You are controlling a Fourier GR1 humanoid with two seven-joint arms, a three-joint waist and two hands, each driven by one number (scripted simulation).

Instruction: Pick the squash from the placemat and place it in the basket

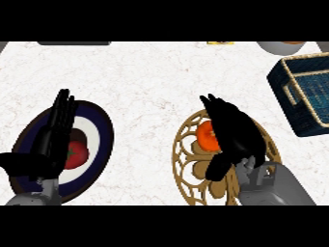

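We see even, bright light across the white marbled counter (145, 82), with no glare. Shadows are faint. The black hands show almost no surface detail, and the far edge items are cut off.

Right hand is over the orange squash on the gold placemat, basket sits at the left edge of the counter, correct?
Not quite. In the head view the basket sits at the right edge of the counter, not the left. The rest holds: the right hand is over the orange squash on the gold placemat.

squash (207, 136) half hidden (by right hand (232, 132))
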